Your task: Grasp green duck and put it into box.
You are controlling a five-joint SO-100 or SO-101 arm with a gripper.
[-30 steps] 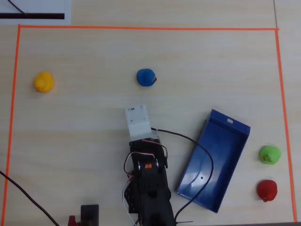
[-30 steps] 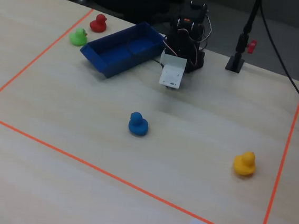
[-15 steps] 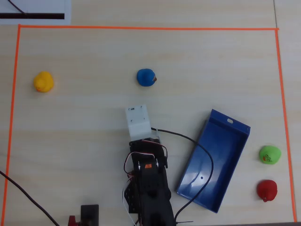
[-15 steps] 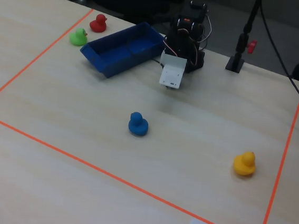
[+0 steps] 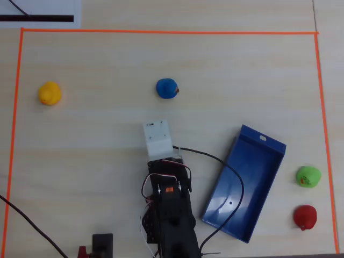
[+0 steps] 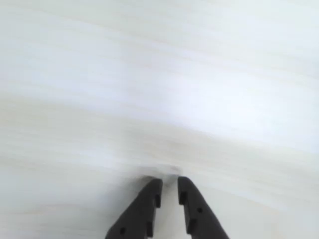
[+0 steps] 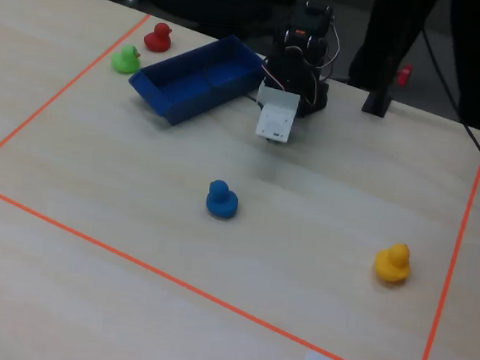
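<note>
The green duck (image 5: 308, 176) sits on the table right of the box (image 5: 244, 183) in the overhead view, just above the red duck (image 5: 305, 216). In the fixed view the green duck (image 7: 126, 58) is left of the long dark-blue box (image 7: 201, 76), which holds nothing. My arm (image 5: 169, 204) is folded at the bottom middle, its white wrist housing (image 5: 157, 138) covering the fingers from above. In the wrist view my gripper (image 6: 169, 180) points at bare table, its black tips nearly touching with nothing between them. No duck shows there.
A blue duck (image 5: 167, 88) lies ahead of the arm and a yellow duck (image 5: 49, 93) at the far left. Orange tape (image 5: 161, 32) frames the work area. A black cable (image 5: 226, 166) crosses the box's near corner. A dark stand (image 7: 380, 96) rises beside the arm.
The arm and all ducks have stayed put. In the fixed view a dark figure has come into the background at the top right.
</note>
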